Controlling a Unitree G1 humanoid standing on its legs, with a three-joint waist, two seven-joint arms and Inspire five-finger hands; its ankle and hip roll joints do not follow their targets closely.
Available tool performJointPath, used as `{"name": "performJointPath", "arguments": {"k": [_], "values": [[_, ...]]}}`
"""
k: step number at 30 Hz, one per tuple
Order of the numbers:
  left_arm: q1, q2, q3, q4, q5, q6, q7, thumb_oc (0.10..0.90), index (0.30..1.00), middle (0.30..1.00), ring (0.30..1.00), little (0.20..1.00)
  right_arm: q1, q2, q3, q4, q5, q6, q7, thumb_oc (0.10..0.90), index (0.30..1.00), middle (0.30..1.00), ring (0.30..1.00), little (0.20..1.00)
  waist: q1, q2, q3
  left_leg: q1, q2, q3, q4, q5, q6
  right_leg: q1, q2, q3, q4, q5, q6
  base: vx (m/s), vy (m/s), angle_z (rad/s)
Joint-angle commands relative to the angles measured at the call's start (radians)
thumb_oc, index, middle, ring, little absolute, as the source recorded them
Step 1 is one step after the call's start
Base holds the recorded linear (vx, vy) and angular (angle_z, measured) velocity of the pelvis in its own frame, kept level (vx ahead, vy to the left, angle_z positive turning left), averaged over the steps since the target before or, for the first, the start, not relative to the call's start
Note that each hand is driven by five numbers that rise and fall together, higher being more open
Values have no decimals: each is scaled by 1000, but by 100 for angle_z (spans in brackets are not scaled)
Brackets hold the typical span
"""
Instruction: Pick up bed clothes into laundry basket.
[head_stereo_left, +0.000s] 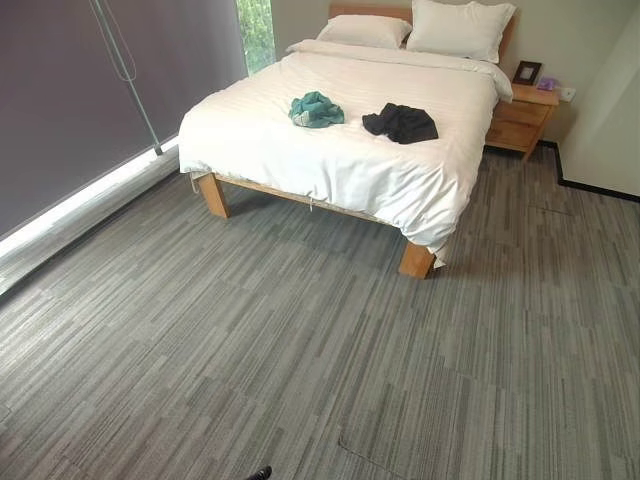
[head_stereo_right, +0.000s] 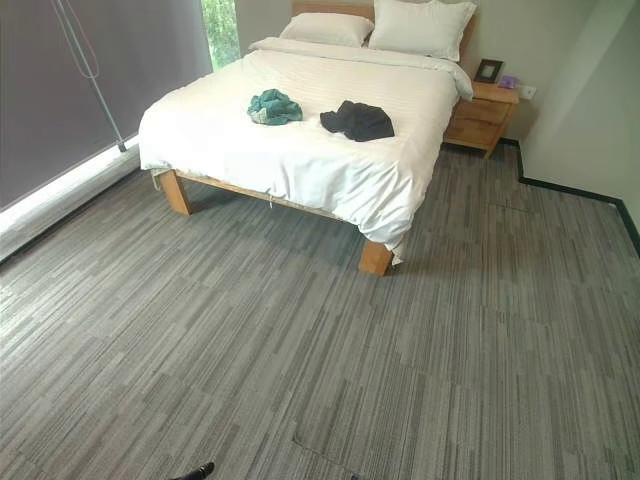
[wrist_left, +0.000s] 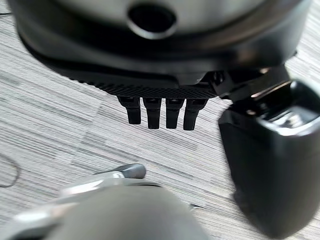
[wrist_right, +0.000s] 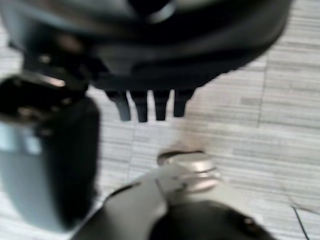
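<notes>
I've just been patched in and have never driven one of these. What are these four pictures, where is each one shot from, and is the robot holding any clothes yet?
The two wide pictures come from a pair of cameras on the humanoid robot's head, side by side, so they show the same bedroom. The bed stands ahead with two garments on its white cover: a teal garment and a black garment beside it, apart from each other. Two pillows lie at the head, and a nightstand stands by the bed.

The two close pictures come from wrist cameras, each looking along its own hand at the carpet. The left hand and the right hand have relaxed fingers and hold nothing.
</notes>
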Motion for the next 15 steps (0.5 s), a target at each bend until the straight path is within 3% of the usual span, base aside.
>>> {"name": "performJointPath", "arguments": {"k": [1,7,11,12,13,15], "values": [[-66,-25,-23,37,32,-32,-7,800,900,900,900,900,-37,-10,9,72,-1,2,6,800,900,900,900,900,-13,-30,16,41,37,-19,-107,39,-90,129,-79,-4,-210,146,144,27,15,-7],[-66,-19,-12,44,17,-35,-9,800,900,900,900,900,-43,-11,-21,78,50,-2,-3,800,900,900,900,900,-14,-31,4,50,37,-10,-107,30,-91,133,-78,1,-210,141,147,5,3,-1],[-126,59,41,-8,-68,-53,27,800,900,900,900,900,-120,-83,-53,-23,102,-36,-29,800,900,900,900,900,-14,-32,-2,54,40,-2,-107,28,-95,135,-77,10,-210,142,150,14,26,-3],[-147,84,50,-59,-97,-62,41,800,900,900,900,900,-136,-100,-53,-118,106,-52,-49,800,900,900,900,900,-16,-31,1,54,40,0,-107,30,-96,133,-77,12,-210,144,152,-49,42,-5],[-159,125,58,-256,-159,-92,68,800,900,900,900,900,-122,-138,-69,-347,98,-90,-84,800,900,900,900,900,-21,-28,7,51,39,1,-107,34,-97,127,-76,16,-210,151,154,-71,59,-6],[-163,166,66,-410,-192,-124,88,800,900,900,900,900,-107,-167,-98,-564,79,-138,-102,800,900,900,900,900,-24,-24,11,45,38,-1,-107,36,-96,122,-78,16,-210,157,157,-59,52,-4]]}}
